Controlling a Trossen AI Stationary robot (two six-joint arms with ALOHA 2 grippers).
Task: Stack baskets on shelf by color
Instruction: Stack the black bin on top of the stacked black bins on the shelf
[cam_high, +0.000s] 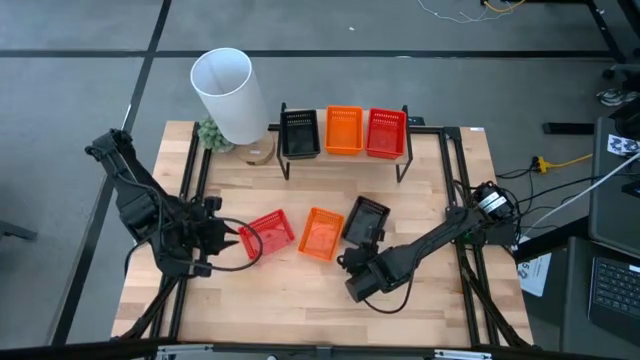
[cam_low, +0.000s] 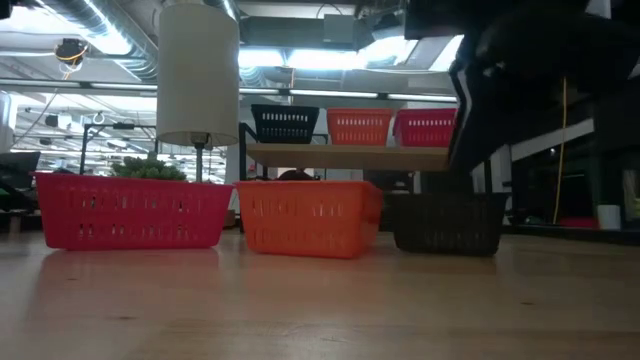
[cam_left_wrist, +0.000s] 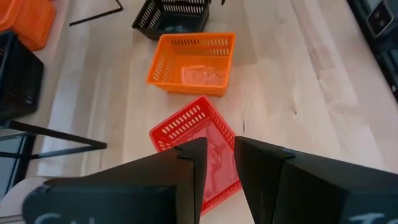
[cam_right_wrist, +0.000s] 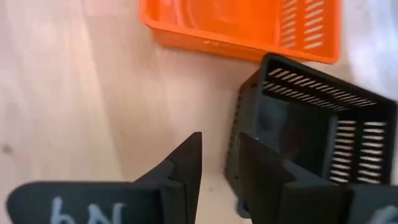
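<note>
On the counter (cam_high: 420, 290), both slightly parted, empty pincers face light, stiff mesh baskets, likely best pinched by a rim: left pincer (cam_left_wrist: 216, 158) at the red basket (cam_left_wrist: 198, 144), right pincer (cam_right_wrist: 219, 155) at the black basket (cam_right_wrist: 311, 127).

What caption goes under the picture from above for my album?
Two robot arms reach for a red basket, orange basket and black basket on the table, with three more on the shelf.

My right gripper (cam_right_wrist: 217, 171) carries chalky handwritten marks that look like "bN"; the marks on my left gripper (cam_left_wrist: 217, 171) can't be read
</note>
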